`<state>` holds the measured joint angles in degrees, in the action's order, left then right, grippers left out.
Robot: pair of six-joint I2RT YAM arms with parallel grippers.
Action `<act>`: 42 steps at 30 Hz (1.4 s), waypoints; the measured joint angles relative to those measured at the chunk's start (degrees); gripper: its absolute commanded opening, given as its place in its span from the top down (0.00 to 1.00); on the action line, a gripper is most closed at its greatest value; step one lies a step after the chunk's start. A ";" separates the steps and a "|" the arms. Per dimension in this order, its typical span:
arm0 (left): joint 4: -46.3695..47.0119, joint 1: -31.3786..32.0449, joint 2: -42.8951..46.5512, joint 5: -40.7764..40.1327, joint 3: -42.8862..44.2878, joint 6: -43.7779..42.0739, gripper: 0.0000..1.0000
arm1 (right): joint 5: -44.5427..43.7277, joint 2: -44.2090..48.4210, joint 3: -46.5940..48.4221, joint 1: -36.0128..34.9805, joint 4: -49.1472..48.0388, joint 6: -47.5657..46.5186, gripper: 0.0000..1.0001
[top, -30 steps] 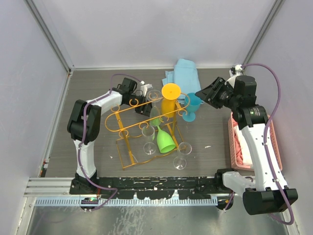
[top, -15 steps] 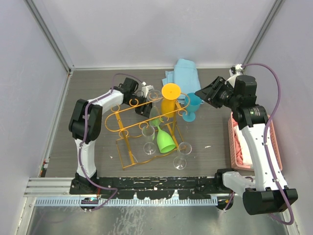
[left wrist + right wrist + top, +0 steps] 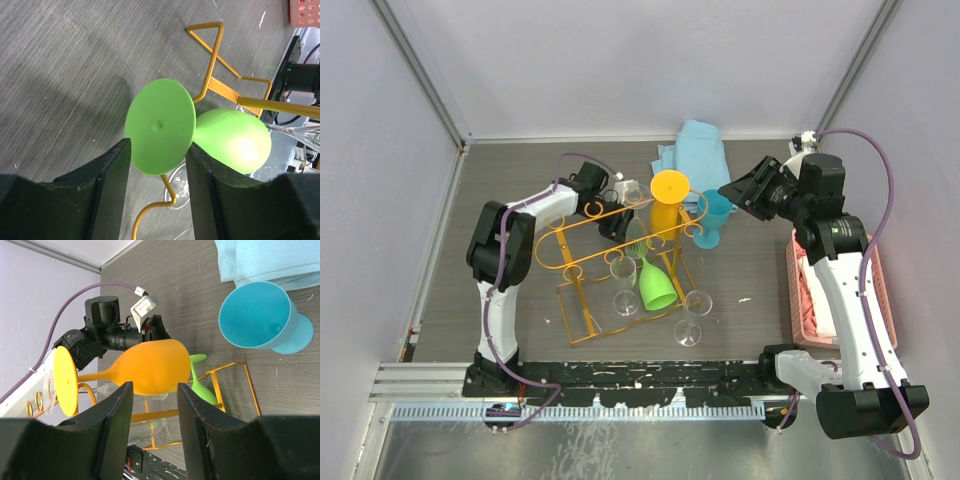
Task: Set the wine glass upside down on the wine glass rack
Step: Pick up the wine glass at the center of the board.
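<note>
Green wine glass (image 3: 235, 140): lies on its side, low down at the base of the wine glass rack (image 3: 226, 90).
Handling: we judge it light, stiff, slick; take the foot's rim.
Left gripper (image 3: 158, 145): jaws spread, flanking the foot.
Right gripper (image 3: 154, 386): jaws spread, empty.

One orange-gold wire wine glass rack (image 3: 223, 90). One orange plastic wine glass (image 3: 669, 195), one green plastic wine glass (image 3: 657, 287), one teal plastic wine glass (image 3: 715, 215). At least two clear wine glasses (image 3: 692, 318); any more among the wires cannot be counted. One light-blue cloth (image 3: 695, 150), one pink plastic basket (image 3: 801, 300).
</note>
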<state>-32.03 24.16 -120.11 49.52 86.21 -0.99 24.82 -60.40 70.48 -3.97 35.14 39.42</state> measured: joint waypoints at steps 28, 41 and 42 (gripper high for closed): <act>0.09 -0.28 -0.42 -3.23 1.64 0.28 0.74 | 0.37 0.00 0.00 0.09 0.00 0.02 0.54; 0.15 -0.28 -0.44 -4.33 1.66 0.31 0.80 | 0.37 -0.02 0.00 0.09 0.00 0.02 0.54; 0.15 -0.28 -0.44 -4.37 1.70 0.33 0.82 | 0.37 0.00 0.00 0.09 0.00 0.02 0.54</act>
<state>-31.88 23.88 -120.55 45.15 87.92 -0.67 25.19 -60.40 70.48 -3.88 35.14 39.44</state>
